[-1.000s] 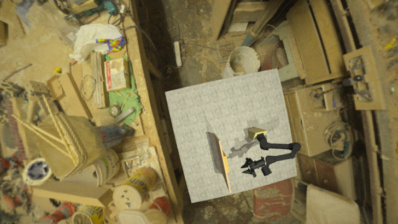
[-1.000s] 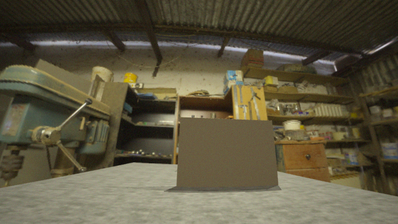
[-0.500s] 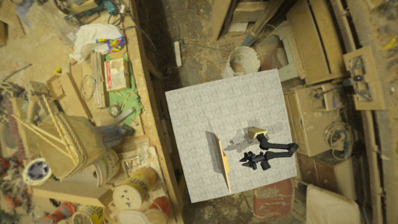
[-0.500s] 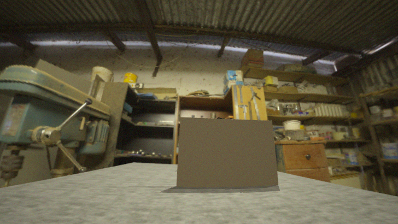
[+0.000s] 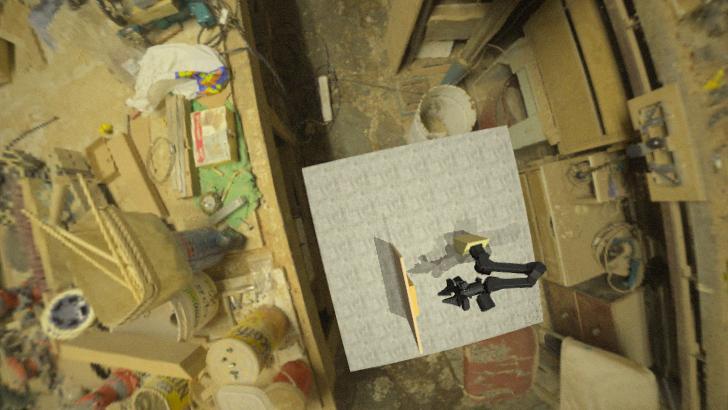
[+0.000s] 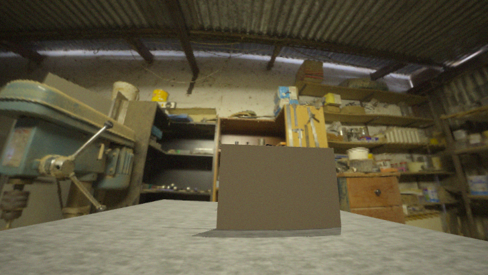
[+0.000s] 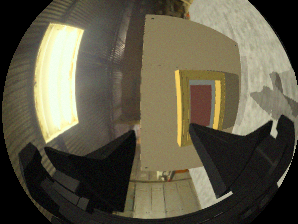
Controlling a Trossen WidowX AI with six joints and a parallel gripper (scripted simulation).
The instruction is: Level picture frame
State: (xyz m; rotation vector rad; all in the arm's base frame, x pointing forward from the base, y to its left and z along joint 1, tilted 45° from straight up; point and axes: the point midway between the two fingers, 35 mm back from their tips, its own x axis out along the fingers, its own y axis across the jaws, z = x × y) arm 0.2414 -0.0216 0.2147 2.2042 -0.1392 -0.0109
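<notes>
The picture frame (image 5: 414, 303) (image 7: 178, 107), gold with a grey mat and a dark red centre, hangs on the front of the upright wall panel (image 6: 278, 188) (image 7: 159, 55). In the wrist view the room's up side lies to the left. There the frame's upper bar runs slightly out of line with the panel's top edge, its end toward the image top looking a little higher; the lens bends lines. The screw and notched strip are hidden. My gripper (image 5: 441, 297) (image 7: 162, 131) is open and empty, in front of the panel and clear of the frame. One finger overlaps the frame's lower right in the wrist view.
The panel stands on the grey table top (image 5: 397, 188) (image 6: 102, 245). The arm's base sits by a yellowish block (image 5: 469, 244) on the table's right side, and the arm folds back toward the panel. The exterior view shows only the panel's plain back.
</notes>
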